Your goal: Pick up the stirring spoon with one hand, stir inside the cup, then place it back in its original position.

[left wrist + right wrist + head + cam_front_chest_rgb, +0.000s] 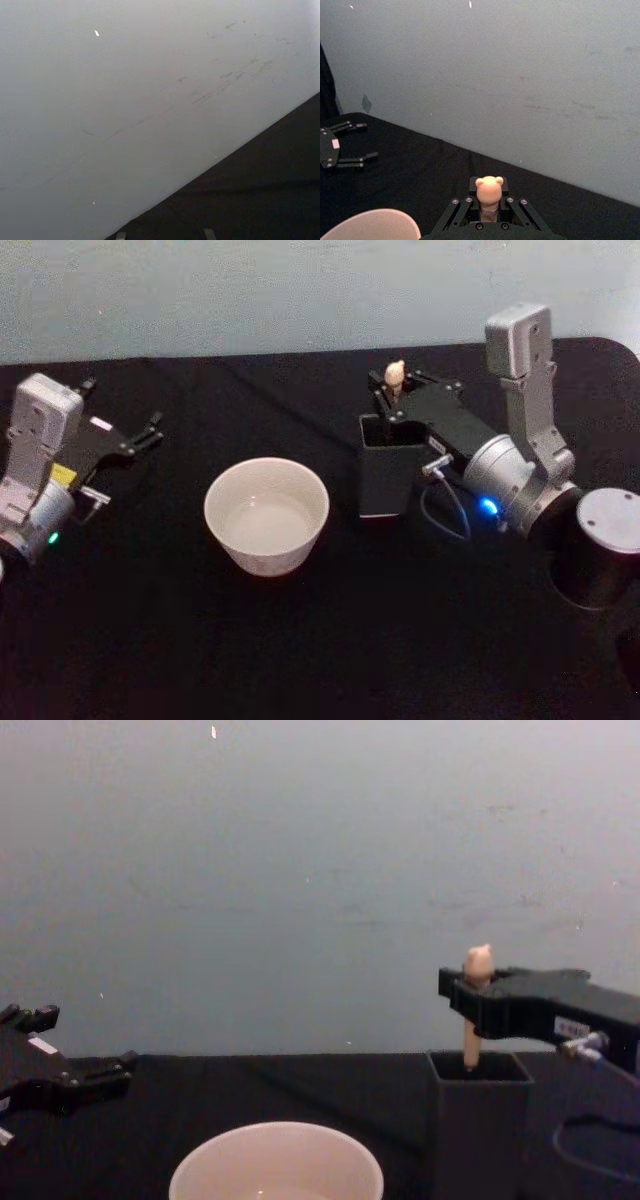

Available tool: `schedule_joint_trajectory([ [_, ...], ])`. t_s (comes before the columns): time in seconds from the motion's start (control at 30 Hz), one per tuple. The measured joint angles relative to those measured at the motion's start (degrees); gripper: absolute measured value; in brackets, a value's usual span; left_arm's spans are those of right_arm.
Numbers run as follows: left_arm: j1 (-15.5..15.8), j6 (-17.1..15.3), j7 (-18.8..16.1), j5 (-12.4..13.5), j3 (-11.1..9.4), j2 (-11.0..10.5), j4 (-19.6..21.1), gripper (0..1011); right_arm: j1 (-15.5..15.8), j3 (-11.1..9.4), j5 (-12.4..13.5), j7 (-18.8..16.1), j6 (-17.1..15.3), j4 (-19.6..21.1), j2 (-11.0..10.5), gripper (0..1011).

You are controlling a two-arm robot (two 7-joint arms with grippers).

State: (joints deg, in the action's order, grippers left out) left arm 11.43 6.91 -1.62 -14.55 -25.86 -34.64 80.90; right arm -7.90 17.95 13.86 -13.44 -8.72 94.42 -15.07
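Observation:
The stirring spoon [395,373] stands upright in the dark square holder [385,470], its beige handle and bear-shaped knob [489,188] sticking out above the rim. My right gripper [393,392] is shut on the handle just under the knob, also seen from the side [463,992]. The spoon's stem drops into the holder [480,1120] and its bowl is hidden inside. The cream-white cup [267,515] sits to the left of the holder, nearer the table's middle, with a pale liquid in it. My left gripper [150,430] rests open at the far left, well away from the cup.
A black cloth covers the table [300,660]. A black cylinder [600,545] stands at the right edge beside my right arm. A plain grey wall [300,870] rises behind the table. Open cloth lies between the cup and the left gripper.

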Motion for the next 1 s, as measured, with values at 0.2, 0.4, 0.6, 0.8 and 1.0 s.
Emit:
schedule_joint_trajectory([
  [0.2,0.0,0.0,0.0,0.0,0.0,0.0,0.0,1001,-0.2,-0.1,-0.4,0.3,-0.4,-1.8,1.0,213],
  [0.4,0.0,0.0,0.0,0.0,0.0,0.0,0.0,1001,-0.4,-0.1,-0.7,0.3,-0.6,-2.8,1.5,213],
  [0.6,0.0,0.0,0.0,0.0,0.0,0.0,0.0,1001,-0.6,-0.1,-1.4,0.5,-0.8,-4.0,2.0,213],
  [0.8,0.0,0.0,0.0,0.0,0.0,0.0,0.0,1001,-0.8,0.1,-2.0,0.8,-0.9,-4.5,2.2,213],
  [1.0,0.0,0.0,0.0,0.0,0.0,0.0,0.0,1001,-0.7,0.1,-2.0,0.7,-0.9,-4.4,2.1,213],
])
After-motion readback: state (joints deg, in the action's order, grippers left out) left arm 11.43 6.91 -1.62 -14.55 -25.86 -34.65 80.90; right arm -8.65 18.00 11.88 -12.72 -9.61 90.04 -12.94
